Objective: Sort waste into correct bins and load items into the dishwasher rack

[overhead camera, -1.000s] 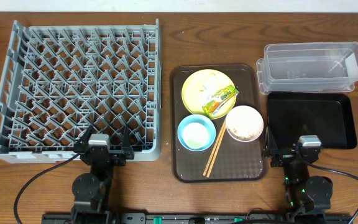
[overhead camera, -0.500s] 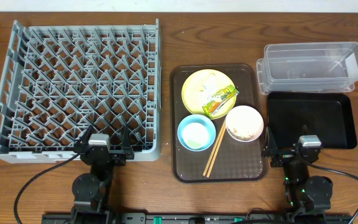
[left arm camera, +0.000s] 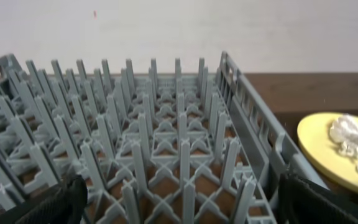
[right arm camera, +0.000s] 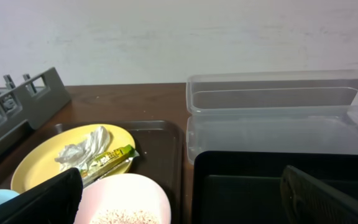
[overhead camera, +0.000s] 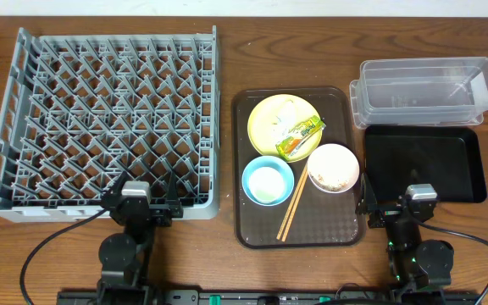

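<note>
The grey dishwasher rack (overhead camera: pixel 108 119) fills the left side with nothing on its pegs. On the brown serving tray lie the yellow plate (overhead camera: pixel 265 119) with the snack wrapper (overhead camera: pixel 299 137), a light blue bowl (overhead camera: pixel 268 180), a pinkish-white bowl (overhead camera: pixel 333 167) holding rice-like crumbs, and wooden chopsticks (overhead camera: pixel 293 206). The clear tub (overhead camera: pixel 426 89) and black tray (overhead camera: pixel 422 161) sit at the right. My left gripper (overhead camera: pixel 142 188) stands open at the rack's near edge (left arm camera: pixel 166 143). My right gripper (right arm camera: pixel 185 211) is open, between the pinkish bowl (right arm camera: pixel 126 199) and the black tray (right arm camera: pixel 253 180).
The brown serving tray (overhead camera: pixel 329 216) sits between rack and bins. A crumpled white scrap (right arm camera: pixel 82 148) lies on the plate beside the wrapper (right arm camera: pixel 107 158). Bare wooden table runs along the front edge around both arm bases. A white wall stands behind the table.
</note>
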{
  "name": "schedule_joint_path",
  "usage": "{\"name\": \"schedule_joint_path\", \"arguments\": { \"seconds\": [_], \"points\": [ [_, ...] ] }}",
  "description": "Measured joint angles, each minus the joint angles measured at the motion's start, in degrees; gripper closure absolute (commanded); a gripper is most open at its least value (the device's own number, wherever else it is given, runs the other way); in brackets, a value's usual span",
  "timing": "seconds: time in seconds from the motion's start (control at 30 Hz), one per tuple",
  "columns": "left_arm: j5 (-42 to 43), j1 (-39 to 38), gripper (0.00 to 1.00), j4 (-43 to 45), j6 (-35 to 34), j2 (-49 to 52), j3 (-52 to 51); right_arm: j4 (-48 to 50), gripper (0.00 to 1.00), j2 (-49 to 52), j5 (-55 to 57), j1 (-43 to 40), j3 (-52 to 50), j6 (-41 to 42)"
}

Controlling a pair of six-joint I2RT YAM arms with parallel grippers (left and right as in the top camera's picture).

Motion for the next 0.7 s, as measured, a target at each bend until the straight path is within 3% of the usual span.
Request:
{"name": "schedule_joint_path", "arguments": {
  "seconds": [0.33,0.47,0.7],
  "points": [
    [-0.2,0.0,0.0,-12.1,0.0,14.6,13.7,-0.4,0.01,6.0,-0.2,0.0,7.7,2.0],
    [-0.2,0.0,0.0,-17.1,0.0,22.6,21.7,-2.7,0.01,14.3,-1.4,0.0,14.2,2.0],
    [-0.2,0.0,0.0,-33.6,0.0,38.1,37.3,-13.3,0.01,35.8,-4.9,0.0,32.0,0.9]
  ]
}}
